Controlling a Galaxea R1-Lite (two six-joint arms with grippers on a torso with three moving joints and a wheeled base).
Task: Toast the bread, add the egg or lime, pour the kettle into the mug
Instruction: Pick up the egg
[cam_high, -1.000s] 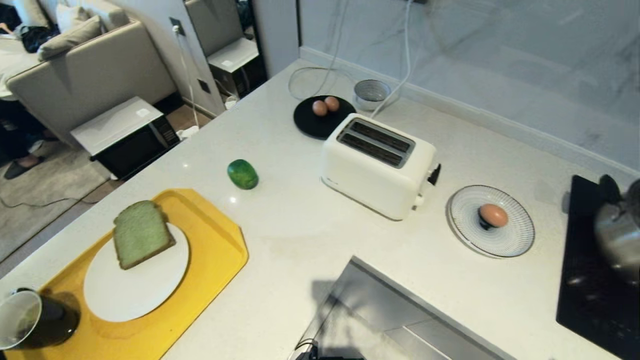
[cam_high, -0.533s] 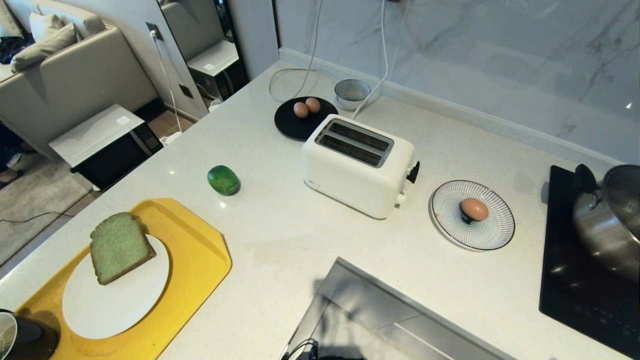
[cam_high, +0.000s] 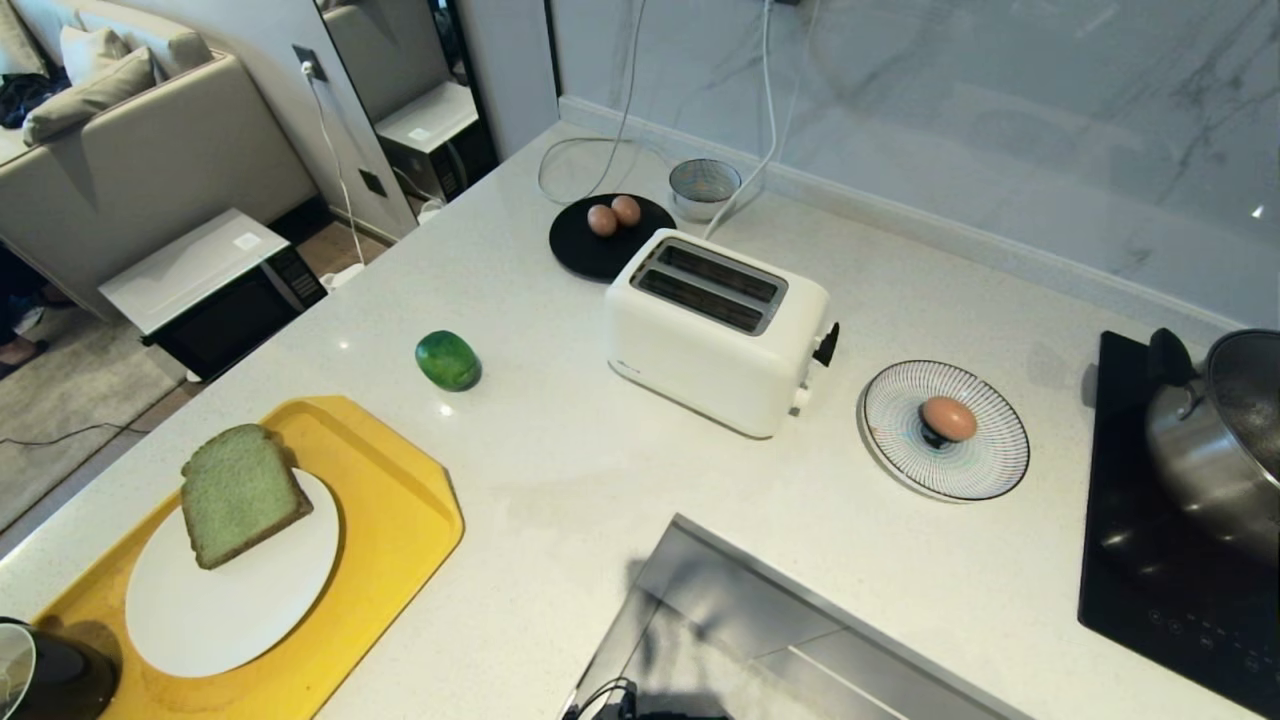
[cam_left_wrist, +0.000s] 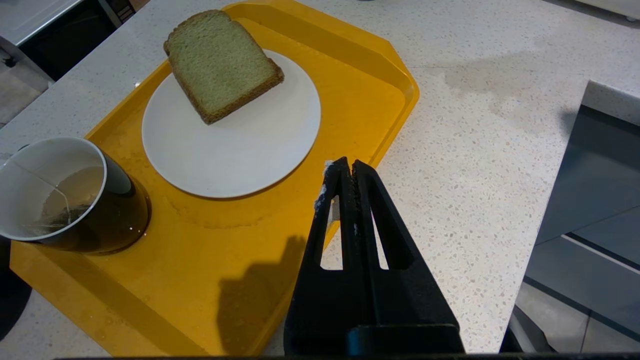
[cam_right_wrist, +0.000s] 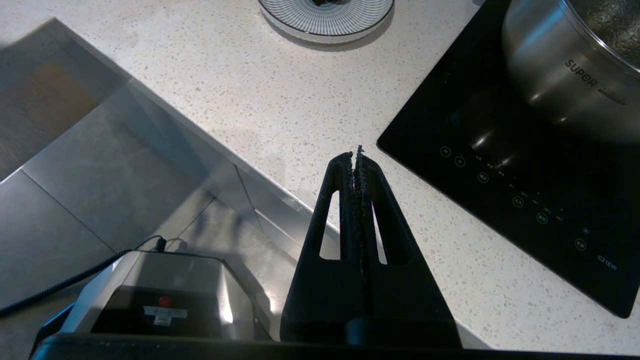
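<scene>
Bread (cam_high: 240, 493) lay on a white plate (cam_high: 230, 610), near left; both grippers' fingers were together, empty. Gripping its crust edges should suit the toaster (cam_high: 715, 330) slots.

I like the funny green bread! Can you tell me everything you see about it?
The bread is one thick square slice, pale green and spongy, with a brown crust and a rounded top. It lies flat on the white plate, overhanging its far rim, on the yellow tray. Nothing else touches it, and it looks untoasted.
</scene>
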